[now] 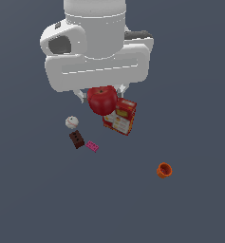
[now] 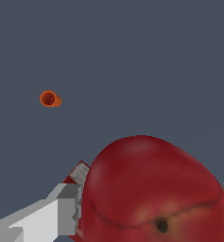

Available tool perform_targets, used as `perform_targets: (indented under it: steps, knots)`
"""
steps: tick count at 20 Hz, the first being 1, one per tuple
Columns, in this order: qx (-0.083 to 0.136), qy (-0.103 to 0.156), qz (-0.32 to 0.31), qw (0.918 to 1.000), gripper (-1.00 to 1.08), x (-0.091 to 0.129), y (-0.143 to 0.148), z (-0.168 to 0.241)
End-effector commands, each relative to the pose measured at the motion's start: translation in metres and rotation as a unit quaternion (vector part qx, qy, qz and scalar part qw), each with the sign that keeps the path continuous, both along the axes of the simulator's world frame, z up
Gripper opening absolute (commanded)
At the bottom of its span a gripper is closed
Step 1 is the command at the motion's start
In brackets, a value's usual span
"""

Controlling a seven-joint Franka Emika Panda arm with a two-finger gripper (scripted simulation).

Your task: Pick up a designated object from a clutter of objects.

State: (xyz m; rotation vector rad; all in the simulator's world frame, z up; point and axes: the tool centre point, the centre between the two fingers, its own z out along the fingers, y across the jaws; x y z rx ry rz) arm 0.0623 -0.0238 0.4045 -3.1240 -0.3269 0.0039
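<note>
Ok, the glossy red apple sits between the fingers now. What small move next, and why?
Probably a short straight lift. The glossy red apple fills the gripper, a grey finger against its side, and the red-and-yellow printed box sits close by, so sideways motion risks a knock.

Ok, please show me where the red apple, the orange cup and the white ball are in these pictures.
red apple (image 1: 102, 100), exterior view, on the front of its red skin, below the dark dimple.
orange cup (image 1: 164, 170), exterior view, on its outer side by the rim.
white ball (image 1: 72, 122), exterior view, on the middle of its visible face.
</note>
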Motion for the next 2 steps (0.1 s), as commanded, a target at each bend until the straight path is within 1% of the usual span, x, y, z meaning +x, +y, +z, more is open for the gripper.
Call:
perform_targets:
  steps: [1, 2]
  knots:
    - [0.0, -0.001, 0.0, 1.0, -1.0, 0.0008, 0.0001, 0.0019]
    - [0.0, -0.001, 0.0, 1.0, -1.0, 0.0007, 0.0002, 0.0017]
